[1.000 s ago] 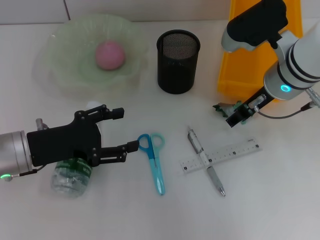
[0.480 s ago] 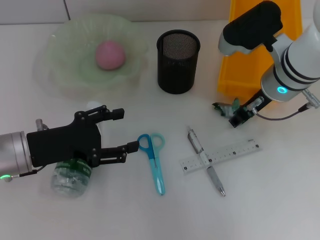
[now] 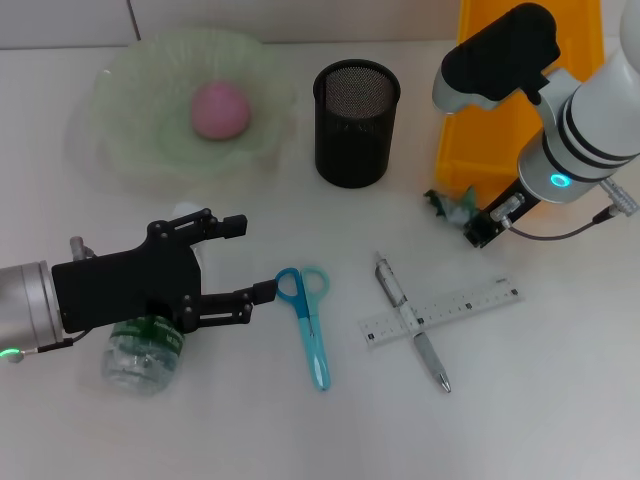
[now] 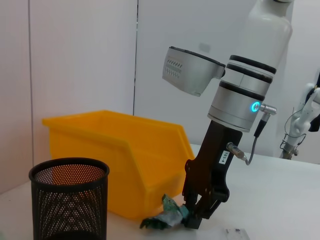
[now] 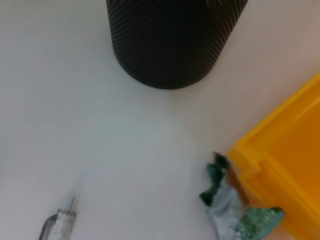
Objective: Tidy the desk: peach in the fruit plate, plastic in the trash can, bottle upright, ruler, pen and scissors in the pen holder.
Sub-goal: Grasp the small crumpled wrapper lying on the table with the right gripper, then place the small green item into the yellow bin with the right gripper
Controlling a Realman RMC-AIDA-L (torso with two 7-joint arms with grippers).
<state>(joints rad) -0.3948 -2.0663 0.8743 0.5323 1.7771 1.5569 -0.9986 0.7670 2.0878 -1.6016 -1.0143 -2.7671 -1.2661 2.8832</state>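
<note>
Item: plastic point(image 3: 452, 205), crumpled green scrap, on surface at foot of trash can point(image 3: 520, 95), 2 o'clock sector. Right gripper point(image 3: 470, 222) clamped on it. Advice: lift clear above yellow rim before release. Left gripper point(image 3: 238, 260) at 8 o'clock, jaws apart, over bottle point(image 3: 140, 358).

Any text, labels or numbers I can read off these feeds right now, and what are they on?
Nothing reads clearly.
Ruler: scale marks and numerals, too small to read.
White sticker on the right gripper: small dark print, too blurred to read.
Pen, scissors, mesh pen holder, yellow bin, bottle: no readable text visible.
</note>
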